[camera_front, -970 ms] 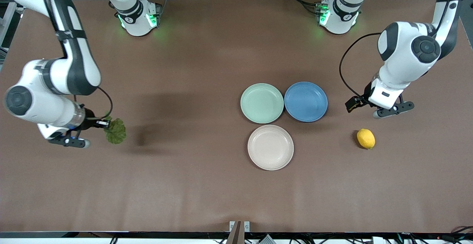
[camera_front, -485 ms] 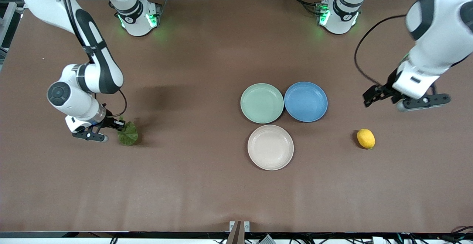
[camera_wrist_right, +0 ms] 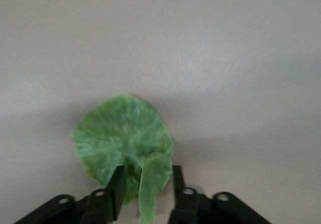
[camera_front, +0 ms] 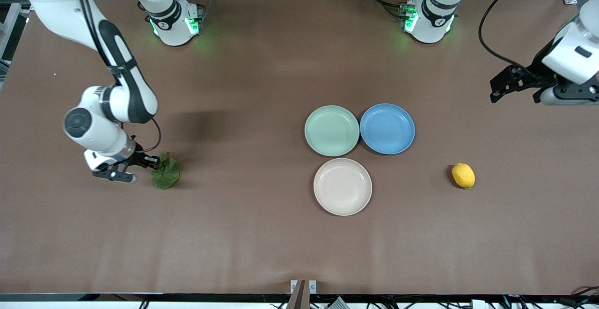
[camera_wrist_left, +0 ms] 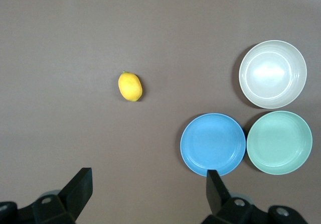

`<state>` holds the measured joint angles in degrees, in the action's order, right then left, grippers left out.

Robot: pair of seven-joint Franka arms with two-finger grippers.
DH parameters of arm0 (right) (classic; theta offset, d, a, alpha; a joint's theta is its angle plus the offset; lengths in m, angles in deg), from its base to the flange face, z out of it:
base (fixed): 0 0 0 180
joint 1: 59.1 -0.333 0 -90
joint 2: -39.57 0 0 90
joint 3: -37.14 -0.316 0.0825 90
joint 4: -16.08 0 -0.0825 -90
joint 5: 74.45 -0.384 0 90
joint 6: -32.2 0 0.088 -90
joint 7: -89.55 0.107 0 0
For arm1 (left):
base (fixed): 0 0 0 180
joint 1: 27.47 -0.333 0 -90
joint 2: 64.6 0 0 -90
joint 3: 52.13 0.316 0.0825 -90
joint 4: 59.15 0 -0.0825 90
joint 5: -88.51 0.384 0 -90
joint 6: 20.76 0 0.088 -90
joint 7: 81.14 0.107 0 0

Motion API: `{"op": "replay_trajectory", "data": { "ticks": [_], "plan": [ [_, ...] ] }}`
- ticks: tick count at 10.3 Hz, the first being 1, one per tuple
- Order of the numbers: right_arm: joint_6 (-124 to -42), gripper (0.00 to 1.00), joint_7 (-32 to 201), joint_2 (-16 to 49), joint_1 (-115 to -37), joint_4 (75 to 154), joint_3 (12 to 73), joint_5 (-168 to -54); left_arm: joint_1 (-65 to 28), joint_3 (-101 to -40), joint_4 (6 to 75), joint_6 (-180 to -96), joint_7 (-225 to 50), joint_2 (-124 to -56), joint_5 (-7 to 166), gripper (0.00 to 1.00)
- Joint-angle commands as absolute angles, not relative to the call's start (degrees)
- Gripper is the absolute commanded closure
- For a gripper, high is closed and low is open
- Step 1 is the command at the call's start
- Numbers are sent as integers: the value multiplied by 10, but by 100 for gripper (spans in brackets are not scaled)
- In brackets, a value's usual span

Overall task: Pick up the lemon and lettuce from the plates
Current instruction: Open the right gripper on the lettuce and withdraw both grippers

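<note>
The lettuce (camera_front: pixel 165 174) lies on the bare table at the right arm's end, far from the plates. My right gripper (camera_front: pixel 150 163) is low at it, fingers a little apart on either side of its stem (camera_wrist_right: pixel 146 184), with a gap showing at one finger. The lemon (camera_front: pixel 463 175) lies on the table toward the left arm's end, also in the left wrist view (camera_wrist_left: pixel 130 86). The mint plate (camera_front: pixel 332 130) and the beige plate (camera_front: pixel 342 187) are both bare. My left gripper (camera_front: pixel 503 86) is open and empty, high over the table's left-arm end (camera_wrist_left: pixel 148 189).
A blue plate (camera_front: pixel 387 128) touches the mint plate on the side toward the left arm, and is bare too. The beige plate is nearer the front camera than both. The brown table holds nothing else.
My right gripper came down to the table with the lettuce, and the leaf now rests there. My left arm rose and drew back toward its end of the table, away from the lemon.
</note>
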<state>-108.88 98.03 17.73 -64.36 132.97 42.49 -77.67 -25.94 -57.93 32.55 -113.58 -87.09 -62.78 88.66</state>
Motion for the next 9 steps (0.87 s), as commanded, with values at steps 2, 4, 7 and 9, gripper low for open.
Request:
{"op": "replay_trajectory", "data": {
  "ticks": [2,4,7,9],
  "plan": [
    [-946,0,973,230,-622,1232,423,-775,-261,-571,252,-1058,-819,-642,876,0],
    [-894,0,961,253,-613,1195,423,-775,-260,-563,250,-1055,-805,-642,880,0],
    [-806,0,962,287,-613,1128,422,-776,-260,-563,250,-1051,-803,-638,883,0],
    [-744,0,961,289,-614,1073,421,-776,-259,-564,250,-1050,-803,-636,883,0]
  ]
}}
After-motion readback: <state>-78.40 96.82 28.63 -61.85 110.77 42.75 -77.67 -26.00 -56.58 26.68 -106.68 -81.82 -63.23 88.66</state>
